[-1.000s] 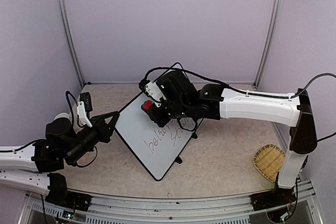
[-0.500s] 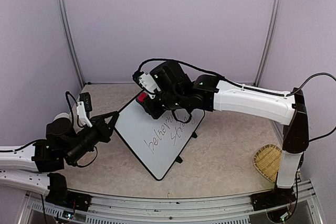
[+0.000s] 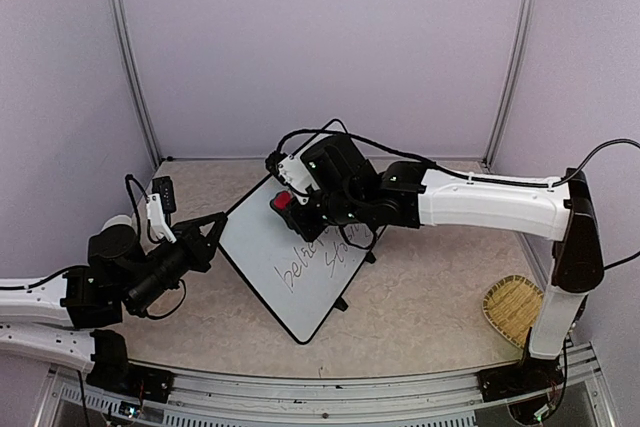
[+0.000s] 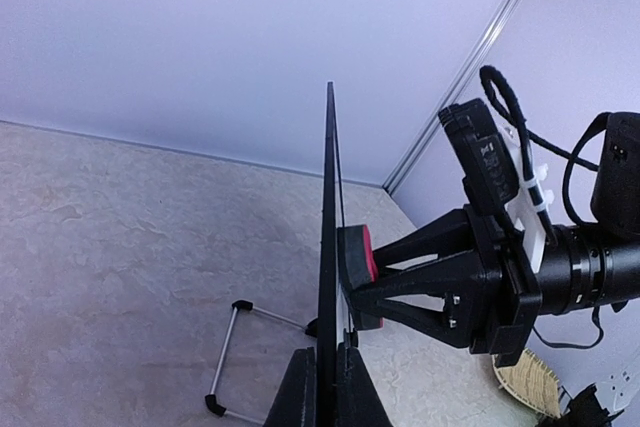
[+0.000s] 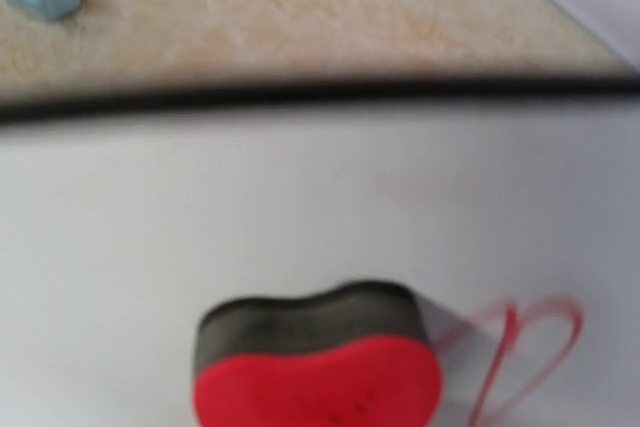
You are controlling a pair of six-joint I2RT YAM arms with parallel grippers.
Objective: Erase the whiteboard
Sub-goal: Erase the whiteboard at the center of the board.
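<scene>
Eraser [image 3: 281, 201], clamped tight in the right gripper [image 3: 292, 205], is back overhead from a sweep toward the far edge of the whiteboard [image 3: 262, 250]; handwriting [image 3: 312, 262] just below it remains. Left wrist: the left gripper [image 4: 327, 389] is closed, pinching the board's edge. Right wrist: eraser lies beside red pen strokes.

Whiteboard splits the bench
The whiteboard [image 3: 290, 267] stands diagonally mid-bench, with the right arm [image 3: 480, 202] reaching over its far end. Open bench [image 3: 430, 297] lies rightward, up to the basket [image 3: 512, 309].
</scene>
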